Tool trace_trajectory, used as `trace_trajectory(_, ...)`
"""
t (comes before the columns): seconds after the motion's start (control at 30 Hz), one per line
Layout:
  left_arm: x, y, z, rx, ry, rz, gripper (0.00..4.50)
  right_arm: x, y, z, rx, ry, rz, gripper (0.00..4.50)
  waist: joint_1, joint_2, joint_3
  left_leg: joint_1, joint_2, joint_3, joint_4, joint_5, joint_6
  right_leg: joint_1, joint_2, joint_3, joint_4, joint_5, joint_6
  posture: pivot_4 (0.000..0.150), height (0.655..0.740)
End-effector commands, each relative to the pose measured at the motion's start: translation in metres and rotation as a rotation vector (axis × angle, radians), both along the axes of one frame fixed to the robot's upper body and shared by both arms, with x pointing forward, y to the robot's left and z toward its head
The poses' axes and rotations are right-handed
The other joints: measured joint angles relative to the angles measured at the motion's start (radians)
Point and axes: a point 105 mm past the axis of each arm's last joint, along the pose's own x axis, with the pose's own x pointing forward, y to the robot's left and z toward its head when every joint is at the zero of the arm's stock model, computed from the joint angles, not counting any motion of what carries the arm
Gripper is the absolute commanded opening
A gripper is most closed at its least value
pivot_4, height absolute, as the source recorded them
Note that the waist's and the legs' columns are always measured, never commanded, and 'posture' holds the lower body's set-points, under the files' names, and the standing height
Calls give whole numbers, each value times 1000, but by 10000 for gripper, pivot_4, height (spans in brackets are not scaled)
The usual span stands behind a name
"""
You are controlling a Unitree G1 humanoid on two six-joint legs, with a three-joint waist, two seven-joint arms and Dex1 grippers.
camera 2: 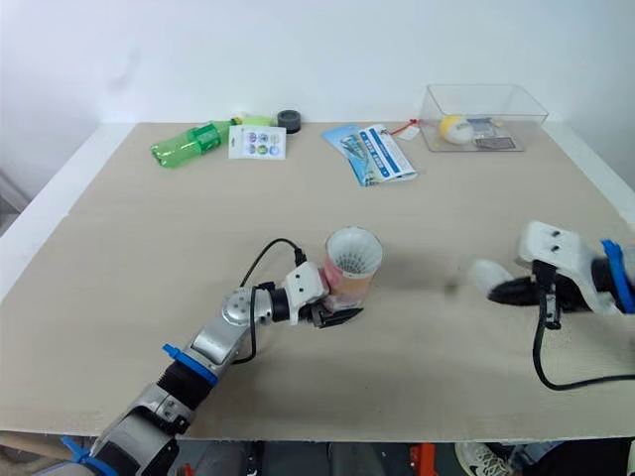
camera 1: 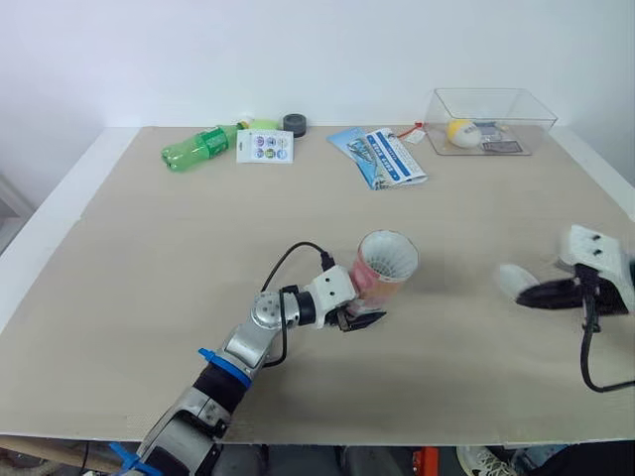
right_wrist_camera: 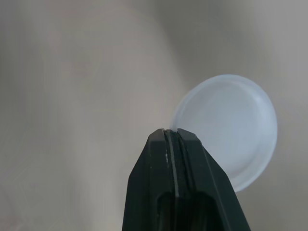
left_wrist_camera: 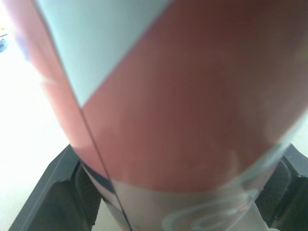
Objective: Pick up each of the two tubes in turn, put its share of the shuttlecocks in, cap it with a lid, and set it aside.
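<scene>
Clutter: green bottle [camera 1: 198, 147], card [camera 1: 265, 146], leaflets [camera 1: 382, 157], clear bin [camera 1: 442, 99] sit well beyond both grippers | room: bare table [camera 1: 149, 258] open between them | tube [camera 1: 382, 273]: red, tilted, white feathers at its mouth, clamped in left gripper [camera 1: 359, 317] | lid [right_wrist_camera: 231, 125]: translucent, rim pinched in right gripper [right_wrist_camera: 172, 134], well apart from tube

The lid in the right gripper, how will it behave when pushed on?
Probably light and a bit flexible: the lid looks thin and translucent. Pinched only at its rim by the right gripper, it may pivot or slip when pressed onto the tube.
</scene>
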Motion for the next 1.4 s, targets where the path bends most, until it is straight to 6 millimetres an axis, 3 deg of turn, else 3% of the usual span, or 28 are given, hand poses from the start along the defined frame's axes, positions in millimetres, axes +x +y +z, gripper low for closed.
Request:
trace_trajectory(0.03,6,2,11,-24,33,-21,36902,3,26,31,-78,-113,189,433,0,0,0,0,0,0,0,0,0,0,0,0,0,0,0,1500,7400)
trace_trajectory(0.2,9,4,9,-37,133,-72,36902,13,70,71,-149,-266,474,433,-1,0,1,0,1,0,-2,-1,-1,-1,0,0,0,-1,-1,1500,7400)
trace_trajectory(0.43,9,2,1,9,141,-108,36902,10,111,89,-173,-303,720,433,2,-1,1,0,0,-2,-4,-3,-4,0,0,-1,0,-4,3,1500,7400)
trace_trajectory(0.97,21,5,-7,58,54,-33,36902,12,146,76,-218,-220,990,433,1,-1,1,1,1,-2,-2,-2,-2,1,0,-1,0,-2,-3,1500,7400)
trace_trajectory(1.4,19,8,-10,47,68,-8,36902,27,144,75,-265,-188,964,433,1,0,1,1,2,-2,-2,-2,-1,0,0,-1,0,-2,-3,1500,7400)
